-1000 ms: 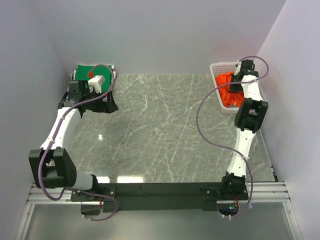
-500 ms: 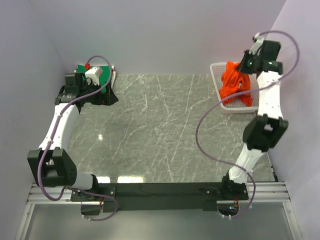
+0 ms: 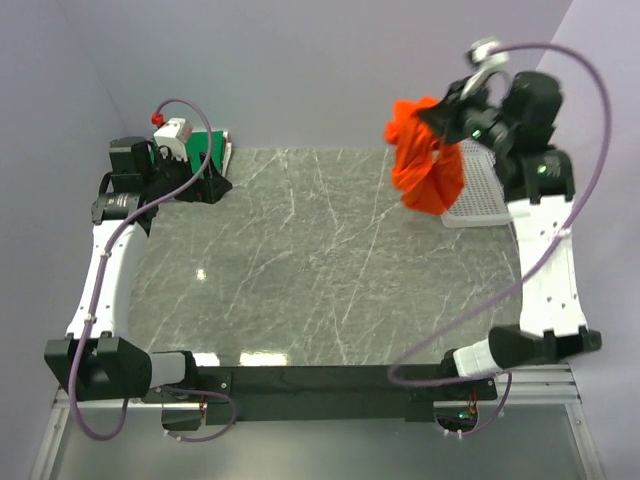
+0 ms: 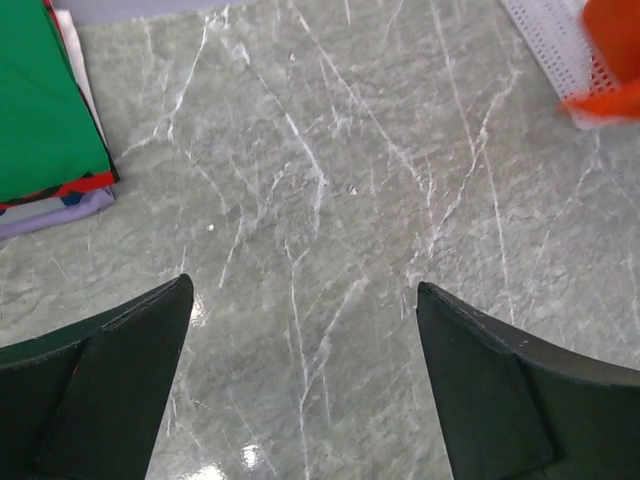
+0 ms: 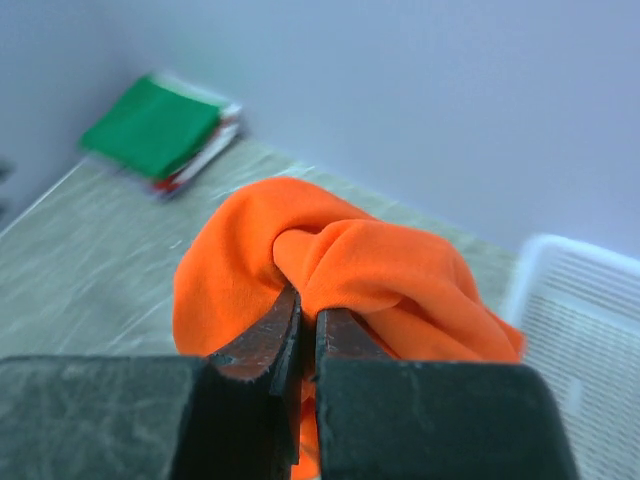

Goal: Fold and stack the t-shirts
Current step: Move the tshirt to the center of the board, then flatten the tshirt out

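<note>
Grey marble tabletop, plain lilac walls on three sides.

Change over the last second: my right gripper was down in the white basket. It's now up and swung inward, with the orange t-shirt lifted clear. The jaws are pressed together on a bunched fold. The rest of the shirt hangs crumpled below the fingers, in the air and off the table, on the inboard side of the basket. No cloth shows in the part of the basket I can see. So the pick is done, but the shirt isn't laid out and folding hasn't started.

Right arm: raised high, upper links near vertical, wrist tipped so the fingers point across the table toward the far left corner.

Left gripper: fingers spread wide, holding nothing. It has backed off the folded stack, green shirt on top, which now sits ahead of it and to its left. Left arm is stretched along the left edge, with the tool hovering over bare marble and facing the centre.

My read: next I lay the orange shirt on the open marble between the two tools and spread it. A single-bunch pinch means it will probably land crumpled.
</note>
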